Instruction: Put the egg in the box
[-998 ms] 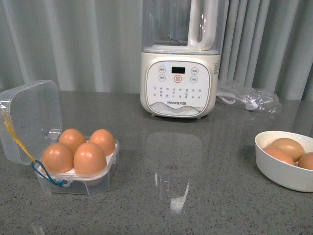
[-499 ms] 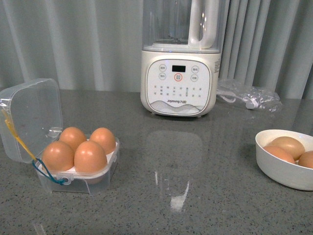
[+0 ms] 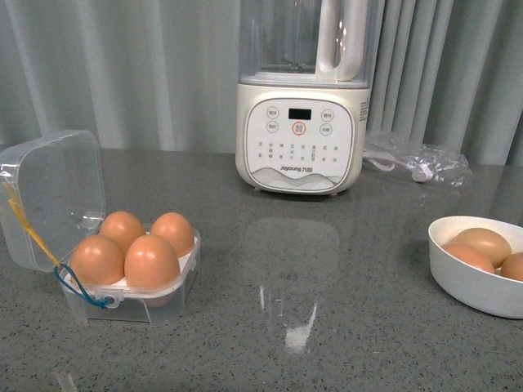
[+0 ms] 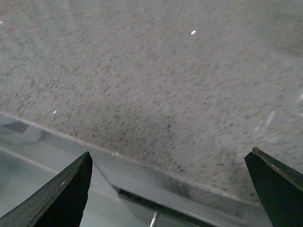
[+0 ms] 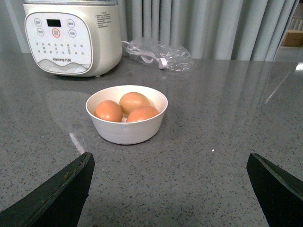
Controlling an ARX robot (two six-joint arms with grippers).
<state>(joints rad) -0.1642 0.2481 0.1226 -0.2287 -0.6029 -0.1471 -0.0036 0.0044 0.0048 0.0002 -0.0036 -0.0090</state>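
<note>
Box (image 3: 143, 309) sits near left on the surface (image 3: 368, 327), lid open and tipped back. All four hollows hold brown eggs. I take the egg (image 3: 150, 261) in the near-right hollow as the task's, but it cannot be told from the others. Three more eggs lie in the white bowl (image 5: 125, 132), right side.

Left fingers (image 4: 61, 194) are spread wide, nothing between them, over the surface edge. Right fingers (image 5: 61, 189) are spread wide and empty, the bowl ahead of them.

Handling, judged: light, rigid but thin-shelled, smooth and prone to slip. Best hold is probably a gentle pinch across the widest middle, then lower it in rather than drop it.
</note>
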